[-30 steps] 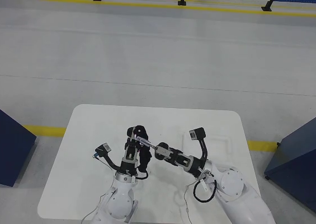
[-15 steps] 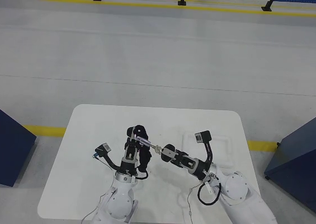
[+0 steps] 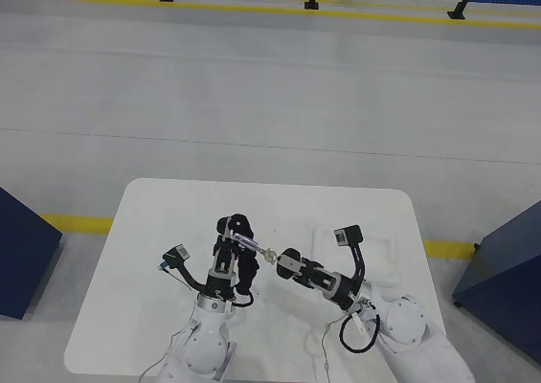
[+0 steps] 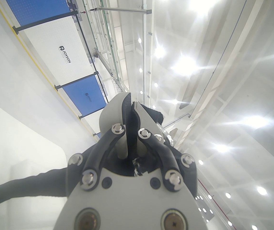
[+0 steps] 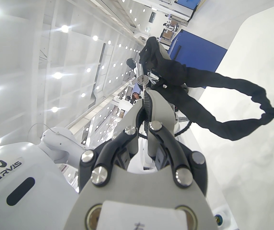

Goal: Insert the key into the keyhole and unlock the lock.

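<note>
My left gripper (image 3: 235, 241) stands over the middle of the white table (image 3: 155, 215), shut on the lock (image 3: 242, 233). The lock's metal body (image 4: 148, 118) shows beside the closed fingers (image 4: 127, 111). Its round silver keyhole face (image 5: 141, 80) points at my right gripper (image 5: 146, 94), and its black sleeved cable (image 5: 223, 82) hangs in a loop. The right gripper (image 3: 281, 259) is shut on the key (image 3: 268, 255). The key's tip (image 5: 144, 87) meets the keyhole face; how deep it sits I cannot tell.
A dark blue cabinet (image 3: 2, 249) stands off the table's left side and another (image 3: 529, 259) off its right. A low white tray outline (image 3: 385, 244) lies at the table's right side, close to the right arm.
My right gripper has drawn back a little from the lock toward the right, so the key now shows between the two grippers. The left arm has kept still.
</note>
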